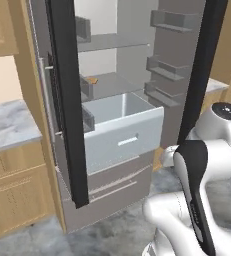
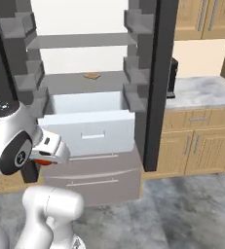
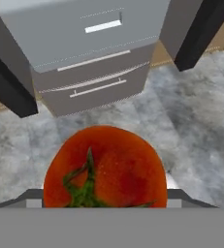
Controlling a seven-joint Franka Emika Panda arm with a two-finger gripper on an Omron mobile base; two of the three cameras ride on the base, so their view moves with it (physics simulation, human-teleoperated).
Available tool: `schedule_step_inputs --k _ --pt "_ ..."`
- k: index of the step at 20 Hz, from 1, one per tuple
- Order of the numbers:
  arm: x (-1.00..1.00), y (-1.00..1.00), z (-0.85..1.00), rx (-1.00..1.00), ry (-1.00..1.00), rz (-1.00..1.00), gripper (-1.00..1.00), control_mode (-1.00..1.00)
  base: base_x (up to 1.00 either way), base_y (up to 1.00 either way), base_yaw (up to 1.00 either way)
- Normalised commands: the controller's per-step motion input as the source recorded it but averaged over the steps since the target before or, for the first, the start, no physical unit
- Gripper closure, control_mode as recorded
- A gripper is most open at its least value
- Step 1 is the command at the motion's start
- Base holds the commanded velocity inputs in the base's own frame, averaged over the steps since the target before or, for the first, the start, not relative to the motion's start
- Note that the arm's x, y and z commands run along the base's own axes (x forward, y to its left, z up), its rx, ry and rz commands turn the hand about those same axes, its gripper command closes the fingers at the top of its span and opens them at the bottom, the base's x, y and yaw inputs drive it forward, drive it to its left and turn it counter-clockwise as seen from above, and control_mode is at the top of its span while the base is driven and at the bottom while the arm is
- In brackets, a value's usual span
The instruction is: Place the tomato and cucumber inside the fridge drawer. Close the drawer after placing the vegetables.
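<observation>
Between the fingers of the gripper [image 3: 105,206] sits the tomato [image 3: 104,167], clamped and held above the grey floor [image 3: 200,121]. Ahead of the gripper and higher up, the fridge drawer [image 1: 124,132] stands pulled out between the open dark fridge doors [image 1: 67,100], its bin open-topped. Below the drawer lie two darker grey fronts [image 3: 91,77] with thin bar handles.

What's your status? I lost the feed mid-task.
Gripper shut on the tomato, low before the fridge. Fridge drawer pulled open, tomato not yet in. Nothing visible in the way.
</observation>
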Motion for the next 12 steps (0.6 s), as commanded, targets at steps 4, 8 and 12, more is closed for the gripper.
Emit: schedule_step_inputs --k 4,8,12 --pt "0.00 0.00 0.00 0.00 0.00 0.00 1.00 1.00 1.00 -0.49 0.11" --pt "0.00 0.00 0.00 0.00 0.00 0.00 1.00 1.00 0.48 -0.01 0.19" --pt "0.00 0.00 0.00 0.00 0.00 0.00 1.00 1.00 0.34 0.09 0.38"
